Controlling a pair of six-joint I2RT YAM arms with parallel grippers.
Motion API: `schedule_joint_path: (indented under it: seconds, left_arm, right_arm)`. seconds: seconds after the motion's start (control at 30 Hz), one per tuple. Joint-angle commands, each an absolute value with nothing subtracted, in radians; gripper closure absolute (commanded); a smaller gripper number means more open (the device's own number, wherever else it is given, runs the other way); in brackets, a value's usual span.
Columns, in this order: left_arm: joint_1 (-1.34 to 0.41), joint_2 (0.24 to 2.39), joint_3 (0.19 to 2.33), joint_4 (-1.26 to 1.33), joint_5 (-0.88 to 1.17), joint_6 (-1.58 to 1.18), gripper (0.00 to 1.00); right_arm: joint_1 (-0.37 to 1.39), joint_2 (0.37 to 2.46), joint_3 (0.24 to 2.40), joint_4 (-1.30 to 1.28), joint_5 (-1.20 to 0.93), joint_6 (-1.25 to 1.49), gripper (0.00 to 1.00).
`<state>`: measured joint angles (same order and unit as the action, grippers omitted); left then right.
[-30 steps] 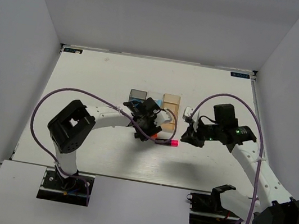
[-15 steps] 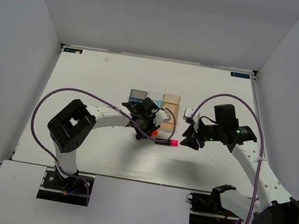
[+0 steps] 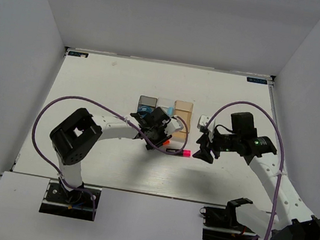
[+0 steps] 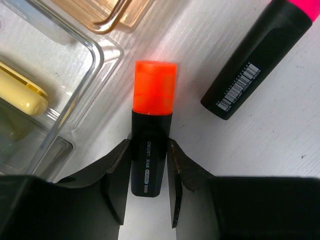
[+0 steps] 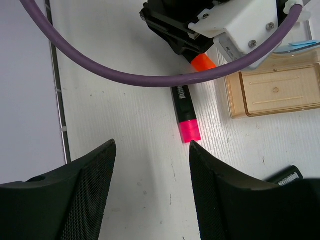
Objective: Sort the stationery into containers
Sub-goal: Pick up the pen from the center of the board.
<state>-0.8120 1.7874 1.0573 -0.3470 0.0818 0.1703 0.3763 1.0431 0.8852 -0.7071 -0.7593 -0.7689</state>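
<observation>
Left wrist cam pretty much tells the story: the left gripper (image 4: 148,150) has its two fingers (image 4: 117,175) pressed against either side of the orange-capped highlighter (image 4: 148,165), pinching the black barrel low down. The pen lies on the table with its long axis running straight out from the wrist and the orange cap pointing away from the hand. The clear bin (image 4: 95,60) sits just ahead and off to the left of that cap, with a pale yellow stick (image 4: 20,95) already inside, and the tan bin (image 4: 112,15) is a bit further ahead. So my guess is the carry is short, basically lift and go forward along the pen's own axis. Which bin it belongs in I honestly can't tell. The pink-capped highlighter (image 4: 255,65) lies just beside it on the right, angled away, not touching. From the overhead view that one's pink end points at the right gripper (image 3: 204,151), which hangs near it, fingers spread wide and holding nothing. The right wrist cam shows it lined up lengthwise with that hand too. I'd say the right arm is better placed for the pink one, since the left is busy.
</observation>
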Motion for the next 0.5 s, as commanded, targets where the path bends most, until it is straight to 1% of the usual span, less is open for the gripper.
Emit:
schedule_joint_path:
  seconds: [0.0,0.1,0.13,0.2,0.33,0.37,0.4,0.43,0.47]
  left_arm:
    - [-0.825,1.827,0.999,-0.385,0.060,0.155,0.58]
    - [-0.825,1.821,0.994,-0.391,0.055,0.150,0.57]
    - [-0.825,1.821,0.991,-0.394,0.052,0.152,0.53]
    - [-0.825,1.822,0.986,-0.396,0.049,0.152,0.48]
    - [-0.825,1.821,0.988,-0.402,0.049,0.149,0.48]
    - [-0.824,1.822,0.991,-0.403,0.052,0.149,0.54]
    - [-0.827,1.825,0.992,-0.403,0.051,0.149,0.64]
    - [-0.827,1.825,0.992,-0.406,0.051,0.147,0.64]
    - [-0.824,1.825,0.994,-0.411,0.052,0.146,0.74]
  right_arm:
    - [0.368,1.023,0.877,-0.709,-0.779,-0.773,0.36]
    - [0.368,1.022,0.877,-0.707,-0.781,-0.773,0.36]
    - [0.368,1.020,0.876,-0.709,-0.781,-0.773,0.36]
    - [0.368,1.019,0.874,-0.709,-0.781,-0.775,0.36]
    - [0.367,1.014,0.874,-0.709,-0.781,-0.773,0.36]
    - [0.367,1.014,0.879,-0.710,-0.781,-0.773,0.36]
    - [0.367,1.015,0.877,-0.709,-0.781,-0.775,0.36]
    - [0.367,1.014,0.876,-0.710,-0.781,-0.773,0.36]
    - [0.367,1.015,0.876,-0.709,-0.779,-0.773,0.36]
